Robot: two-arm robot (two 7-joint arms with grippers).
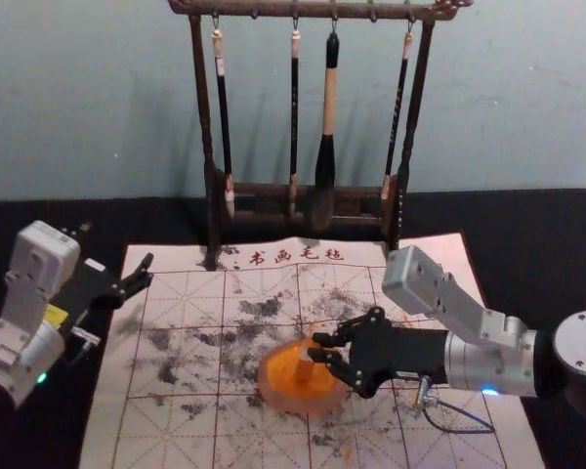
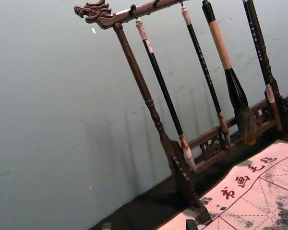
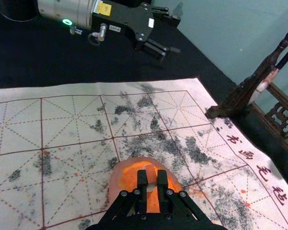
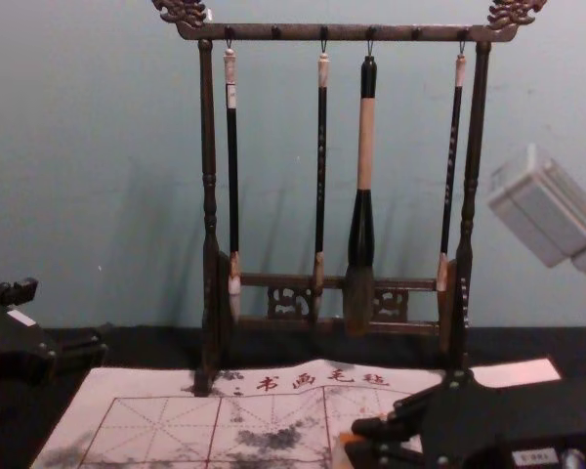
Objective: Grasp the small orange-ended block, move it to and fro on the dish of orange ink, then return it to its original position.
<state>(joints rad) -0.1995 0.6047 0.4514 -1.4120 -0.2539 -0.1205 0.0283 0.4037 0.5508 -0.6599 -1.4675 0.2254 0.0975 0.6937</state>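
The small block (image 1: 305, 369) is clamped between the right gripper's (image 1: 315, 348) fingers, over the dish (image 1: 272, 387).

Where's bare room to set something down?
Ink-stained mat between left gripper and dish; black table right of the brush rack, beside the mat's far right corner. Crowded: the dish, where the right gripper holds the block.

From where I stood, a dark carved rack (image 1: 205, 117) before a pale blue-green wall (image 1: 88, 107), four brushes (image 1: 223, 117) that hung from it, one much thicker, a smudged, gridded mat (image 1: 156, 430) that lay on the black table (image 1: 537, 244).
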